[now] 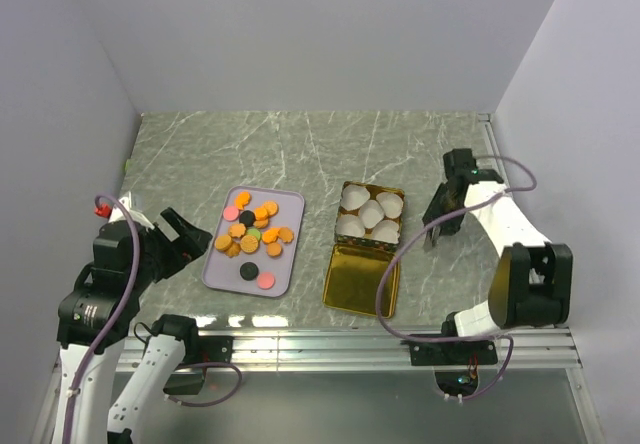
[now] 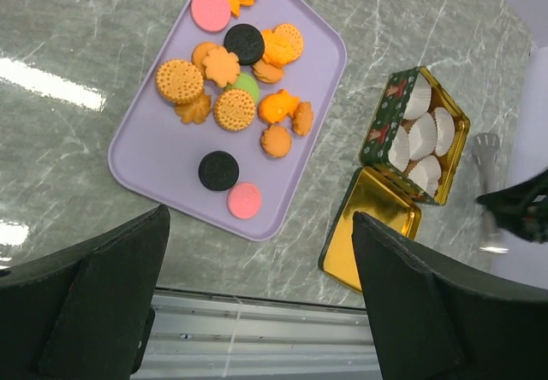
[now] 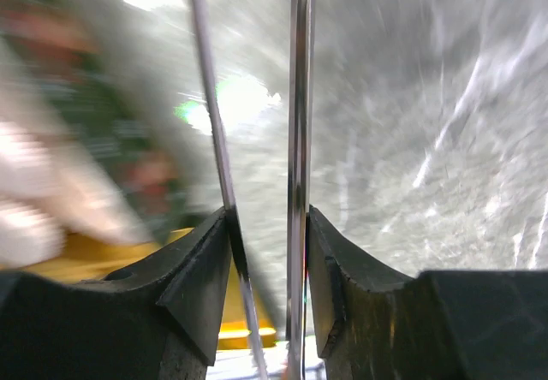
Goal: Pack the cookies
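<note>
Top view, left tool (image 1: 188, 236): released, jaws wide; cookies (image 1: 252, 232) on tray (image 1: 220, 264) just ahead.
Left wrist view, cookies: ahead of tool, clustered on tray; tin (image 2: 381, 123) to the right.
Right wrist view, right tool (image 3: 268, 217): clenched on tongs (image 3: 297, 97) above counter (image 3: 445, 140).

Bright overhead light, white glare streaks on the glossy table (image 2: 51, 80), cookies (image 2: 233, 109) crisp from the left wrist, but the right wrist view smears behind the tongs (image 3: 297, 97), tin (image 3: 77, 140) all blur.
</note>
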Robot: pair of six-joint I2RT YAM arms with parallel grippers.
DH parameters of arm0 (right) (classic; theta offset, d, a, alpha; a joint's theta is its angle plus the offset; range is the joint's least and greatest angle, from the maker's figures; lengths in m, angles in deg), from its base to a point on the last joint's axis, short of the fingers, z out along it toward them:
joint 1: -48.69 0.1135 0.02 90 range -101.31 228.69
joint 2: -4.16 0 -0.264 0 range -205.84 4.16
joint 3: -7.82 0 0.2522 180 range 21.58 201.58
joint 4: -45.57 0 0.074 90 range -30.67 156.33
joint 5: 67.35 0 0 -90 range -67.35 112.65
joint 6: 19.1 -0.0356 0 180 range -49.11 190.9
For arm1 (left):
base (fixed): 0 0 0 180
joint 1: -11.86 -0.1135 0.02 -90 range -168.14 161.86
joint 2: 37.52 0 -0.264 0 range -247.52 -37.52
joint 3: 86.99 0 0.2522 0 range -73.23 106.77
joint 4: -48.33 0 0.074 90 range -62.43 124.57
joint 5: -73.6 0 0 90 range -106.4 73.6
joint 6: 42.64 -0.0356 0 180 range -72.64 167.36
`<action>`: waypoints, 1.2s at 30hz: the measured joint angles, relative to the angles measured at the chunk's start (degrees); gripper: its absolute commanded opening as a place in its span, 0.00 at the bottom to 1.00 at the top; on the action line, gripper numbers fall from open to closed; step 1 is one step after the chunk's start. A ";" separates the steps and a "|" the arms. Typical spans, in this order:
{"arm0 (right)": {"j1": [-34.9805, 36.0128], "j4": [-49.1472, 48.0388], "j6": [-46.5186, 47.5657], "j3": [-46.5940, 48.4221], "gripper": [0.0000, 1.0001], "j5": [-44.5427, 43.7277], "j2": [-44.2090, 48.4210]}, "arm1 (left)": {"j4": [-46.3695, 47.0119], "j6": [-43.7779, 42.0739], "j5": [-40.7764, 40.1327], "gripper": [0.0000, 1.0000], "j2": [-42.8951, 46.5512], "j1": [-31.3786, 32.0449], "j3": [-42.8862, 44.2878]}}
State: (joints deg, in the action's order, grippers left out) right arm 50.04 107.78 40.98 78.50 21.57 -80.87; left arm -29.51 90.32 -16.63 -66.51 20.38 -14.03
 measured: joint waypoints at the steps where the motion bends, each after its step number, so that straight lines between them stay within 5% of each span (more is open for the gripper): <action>1: 0.02 0.68 -0.04 2.27 0.45 -0.11 1.33 | 0.35 0.00 0.00 0.93 -0.17 0.00 -0.09; 16: 4.37 14.36 -0.63 20.44 0.43 -0.07 9.29 | 3.43 0.22 0.70 0.92 -3.15 0.00 -1.03; 24: 19.98 18.71 -1.86 35.95 0.48 3.82 6.23 | 3.37 0.28 1.11 0.94 -3.10 0.00 -1.03; 36: 40.61 17.68 -2.84 46.45 0.52 13.64 -4.96 | 4.24 4.09 9.11 0.99 -0.83 0.00 -0.98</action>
State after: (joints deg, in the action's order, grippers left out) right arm 90.65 125.46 38.14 124.95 35.20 -85.84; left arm -25.27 94.41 -7.52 -67.34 20.38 -15.01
